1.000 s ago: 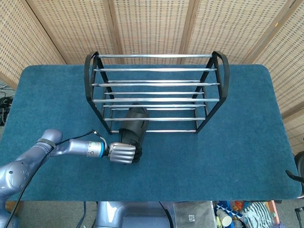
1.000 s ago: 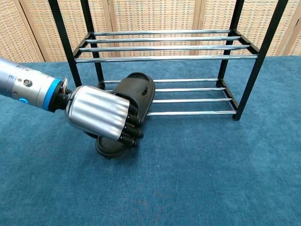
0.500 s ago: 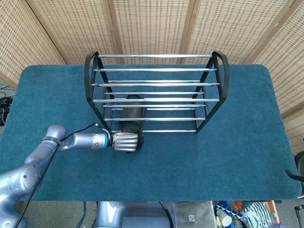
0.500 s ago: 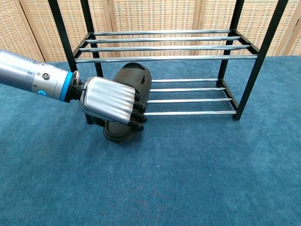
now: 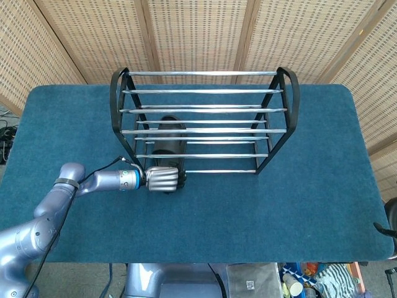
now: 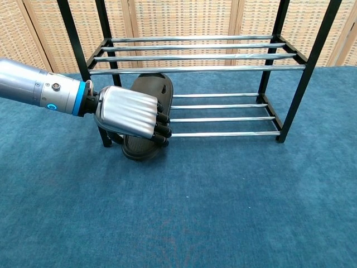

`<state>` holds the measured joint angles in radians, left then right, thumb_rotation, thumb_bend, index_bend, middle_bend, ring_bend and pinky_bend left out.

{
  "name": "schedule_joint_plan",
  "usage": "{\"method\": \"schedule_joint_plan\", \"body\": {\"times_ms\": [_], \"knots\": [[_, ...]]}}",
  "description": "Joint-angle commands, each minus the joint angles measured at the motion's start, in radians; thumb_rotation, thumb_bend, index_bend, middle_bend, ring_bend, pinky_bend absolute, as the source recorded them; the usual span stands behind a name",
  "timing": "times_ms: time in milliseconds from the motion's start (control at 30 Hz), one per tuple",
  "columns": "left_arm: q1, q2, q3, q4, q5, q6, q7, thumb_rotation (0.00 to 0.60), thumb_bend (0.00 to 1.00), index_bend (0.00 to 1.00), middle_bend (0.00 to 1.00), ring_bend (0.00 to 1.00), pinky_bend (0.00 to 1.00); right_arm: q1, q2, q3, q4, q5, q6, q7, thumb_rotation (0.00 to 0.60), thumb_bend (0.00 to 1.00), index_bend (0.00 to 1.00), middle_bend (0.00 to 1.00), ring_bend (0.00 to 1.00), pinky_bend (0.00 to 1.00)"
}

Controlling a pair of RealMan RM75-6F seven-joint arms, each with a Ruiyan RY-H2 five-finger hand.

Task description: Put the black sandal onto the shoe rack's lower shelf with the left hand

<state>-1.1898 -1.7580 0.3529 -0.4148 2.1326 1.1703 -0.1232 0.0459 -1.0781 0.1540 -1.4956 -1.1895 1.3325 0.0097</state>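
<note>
Now left robot hand [image 6: 131, 113] grips black sandal [image 6: 149, 106], heel overhanging shoe rack [image 6: 196, 119] front rail.

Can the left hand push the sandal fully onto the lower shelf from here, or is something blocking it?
Probably yes: the left hand grips the black sandal, and the lower shelf rails beside it look bare.

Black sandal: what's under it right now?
The black sandal lies on the lower shelf bars of the shoe rack, heel end overhanging the front bar. The left hand grips its heel end, hiding the contact there.
</note>
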Motion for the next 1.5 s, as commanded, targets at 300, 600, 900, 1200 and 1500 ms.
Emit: {"method": "schedule_joint_plan", "body": {"times_ms": [300, 600, 900, 1200, 1500], "knots": [[-0.007, 0.034, 0.000, -0.089, -0.040, -0.063, 0.090, 0.600, 0.30, 0.14, 0.00, 0.01, 0.17, -0.002, -0.003, 0.001, 0.000, -0.003, 0.014, -0.007, 0.600, 0.00, 0.00, 0.00, 0.00, 0.00], [-0.015, 0.090, -0.002, -0.192, -0.054, -0.065, 0.139, 0.600, 0.29, 0.09, 0.00, 0.00, 0.17, -0.008, 0.001, -0.001, -0.006, -0.013, 0.024, 0.001, 0.600, 0.00, 0.00, 0.00, 0.00, 0.00], [-0.007, 0.162, 0.016, -0.334, -0.021, 0.027, 0.179, 0.600, 0.29, 0.09, 0.00, 0.00, 0.17, -0.014, 0.006, -0.005, -0.020, -0.032, 0.041, 0.005, 0.600, 0.00, 0.00, 0.00, 0.00, 0.00], [0.085, 0.319, 0.058, -0.520, 0.011, 0.200, 0.217, 0.600, 0.29, 0.09, 0.00, 0.00, 0.15, -0.024, 0.017, -0.014, -0.037, -0.061, 0.062, 0.019, 0.600, 0.00, 0.00, 0.00, 0.00, 0.00], [0.414, 0.537, 0.093, -0.777, -0.249, 0.255, 0.241, 0.600, 0.26, 0.09, 0.01, 0.00, 0.03, -0.036, 0.029, -0.031, -0.068, -0.113, 0.094, 0.028, 0.600, 0.00, 0.00, 0.00, 0.00, 0.00]]}}
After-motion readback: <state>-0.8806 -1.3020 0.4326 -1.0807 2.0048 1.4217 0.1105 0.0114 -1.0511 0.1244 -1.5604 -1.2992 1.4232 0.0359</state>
